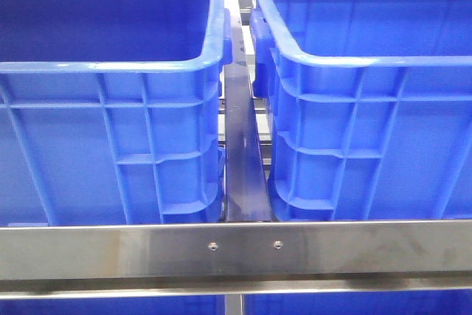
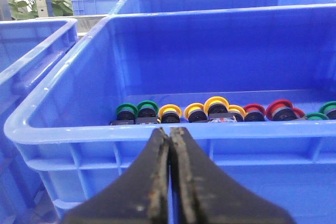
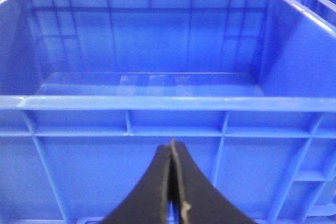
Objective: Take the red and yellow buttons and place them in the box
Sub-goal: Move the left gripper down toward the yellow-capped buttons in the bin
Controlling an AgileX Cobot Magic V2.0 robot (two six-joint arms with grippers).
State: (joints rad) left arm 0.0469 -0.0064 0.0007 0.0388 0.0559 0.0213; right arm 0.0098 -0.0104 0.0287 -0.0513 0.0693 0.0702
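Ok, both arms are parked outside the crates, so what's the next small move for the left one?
Probably open the left end effector and lift it over the crate rim toward a yellow button. Its jaws are shut, it sits below the rim, and the buttons lie inside.

No text, label, brand, number or sign can be read in any view.
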